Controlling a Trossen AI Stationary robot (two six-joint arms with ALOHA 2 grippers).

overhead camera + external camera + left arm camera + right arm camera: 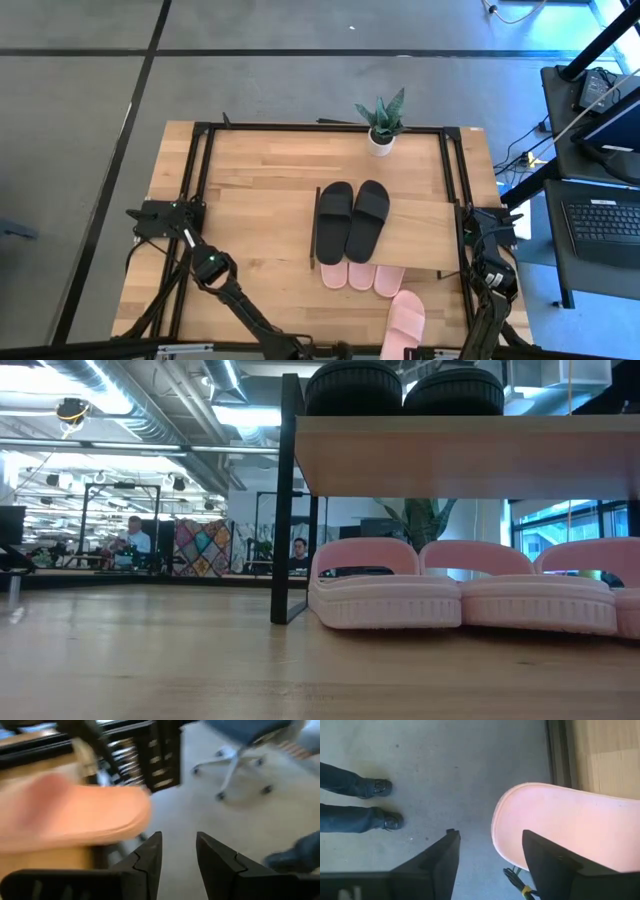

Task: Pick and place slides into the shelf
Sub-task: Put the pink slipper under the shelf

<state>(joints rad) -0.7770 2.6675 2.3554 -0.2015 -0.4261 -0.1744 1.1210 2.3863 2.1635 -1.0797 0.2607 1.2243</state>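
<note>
The shelf [425, 225] stands on the table's right half. Two black slides [350, 222] lie on its top board, which also shows in the low view [460, 455]. Three pale pink slides [362, 276] stand on the table under it and stick out at its near side; they also show in the low view [385, 588]. A fourth pink slide [405, 318] lies at the table's near edge, its end [540, 815] past the edge. My right gripper [489, 835] is open at that end. My left gripper [178, 837] is open beside the same slide [70, 815], over the floor. My right gripper has one finger [547, 857] in front of the pink slide's overhanging end [510, 835]; I cannot tell whether it touches. My left gripper touches nothing.
A potted plant [382, 125] stands at the table's far edge. The black table frame [200, 180] runs along both sides. A person's feet [375, 787] stand on the floor off the near edge. An office chair [240, 750] is nearby, and a desk with a laptop [600, 215] stands right of the table.
</note>
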